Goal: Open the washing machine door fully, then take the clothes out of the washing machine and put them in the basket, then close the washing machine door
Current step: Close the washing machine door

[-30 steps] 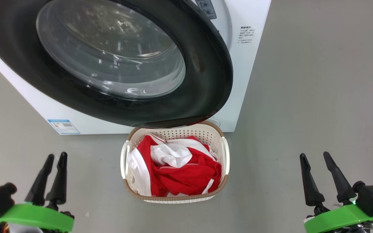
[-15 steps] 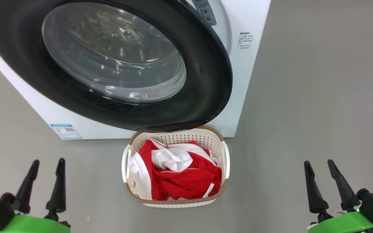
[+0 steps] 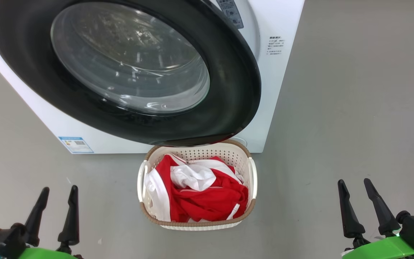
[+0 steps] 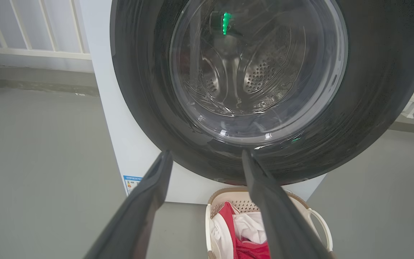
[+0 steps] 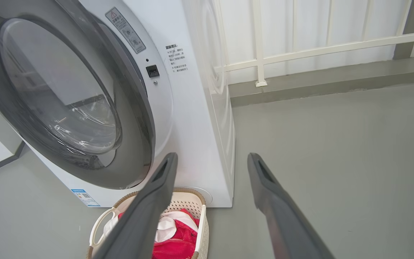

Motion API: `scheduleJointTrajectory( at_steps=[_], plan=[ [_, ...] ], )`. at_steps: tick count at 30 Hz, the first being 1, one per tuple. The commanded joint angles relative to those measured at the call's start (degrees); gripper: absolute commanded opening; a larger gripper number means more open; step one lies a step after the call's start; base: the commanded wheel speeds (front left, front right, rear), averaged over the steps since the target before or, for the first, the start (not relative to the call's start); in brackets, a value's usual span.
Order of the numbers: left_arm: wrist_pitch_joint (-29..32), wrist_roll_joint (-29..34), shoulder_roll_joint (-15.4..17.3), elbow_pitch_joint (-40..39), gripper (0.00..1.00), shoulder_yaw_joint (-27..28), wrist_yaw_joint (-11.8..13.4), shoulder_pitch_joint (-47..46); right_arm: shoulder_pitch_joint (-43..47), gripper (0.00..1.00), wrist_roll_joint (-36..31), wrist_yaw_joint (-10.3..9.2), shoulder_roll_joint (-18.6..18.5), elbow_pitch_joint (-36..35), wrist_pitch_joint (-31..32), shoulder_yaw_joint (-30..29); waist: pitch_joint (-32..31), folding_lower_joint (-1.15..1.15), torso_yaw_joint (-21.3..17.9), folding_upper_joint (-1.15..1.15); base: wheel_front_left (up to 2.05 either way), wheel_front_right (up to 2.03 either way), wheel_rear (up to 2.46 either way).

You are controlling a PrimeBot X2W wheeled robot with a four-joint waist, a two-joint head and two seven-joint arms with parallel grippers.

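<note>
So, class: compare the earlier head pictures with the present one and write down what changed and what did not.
The left gripper spread its fingers from about half open to wide open, empty, and sank lower in the head view. The view itself shifted slightly. The right gripper stayed open; the door, the basket and the clothes in it stayed put.

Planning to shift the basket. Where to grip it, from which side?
Probably a white side handle of the basket, approached from its outer side: the loop stands clear of the wall, and the washing machine door overhangs the back rim.
</note>
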Motion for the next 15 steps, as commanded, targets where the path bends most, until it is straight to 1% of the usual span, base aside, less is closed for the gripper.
scheduleJointTrajectory(
  at_steps=[1,8,9,10,11,12,15],
  plan=[
    [-0.3,0.7,1.2,-1.3,1.0,2.4,-0.3,-0.8,-0.3,1.0,-0.1,0.28,-0.6,-1.5,-0.4,1.2,0.1,0.0,0.2,0.0,0.0,0.0,0.0],
    [-0.3,1.0,0.4,-1.3,1.0,2.0,-0.3,-1.3,-1.4,1.0,0.2,0.28,-0.6,-1.4,-0.4,1.3,0.5,0.0,1.4,0.0,0.0,0.0,0.0],
    [-0.3,1.0,0.2,-1.2,1.0,1.9,-0.3,-1.4,-1.9,0.71,0.4,0.28,-0.6,-1.4,-0.4,1.5,0.6,0.0,1.8,0.0,0.0,0.0,0.0],
    [-0.3,1.1,0.0,-1.3,1.0,1.8,-0.3,-1.5,-2.5,0.46,0.6,0.28,-0.6,-1.4,-0.4,1.6,0.8,0.0,2.1,0.0,0.0,0.0,0.0],
    [-0.3,1.1,-0.3,-1.3,1.0,1.7,-0.3,-1.6,-3.2,0.27,0.8,0.28,-0.6,-1.3,-0.4,1.6,1.0,0.0,2.4,0.0,0.0,0.0,0.0],
    [-0.3,1.2,-0.5,-1.3,1.0,1.6,-0.3,-1.7,-4.0,0.0,1.1,0.28,-0.6,-1.2,-0.4,1.8,1.2,0.0,2.8,0.0,0.0,0.0,0.0],
    [-0.3,1.1,-1.4,-1.4,1.0,1.3,-0.3,-2.1,-7.0,0.0,1.4,0.28,-0.6,-0.2,-0.4,3.2,1.8,0.0,4.1,0.0,0.0,0.0,0.0]
  ],
)
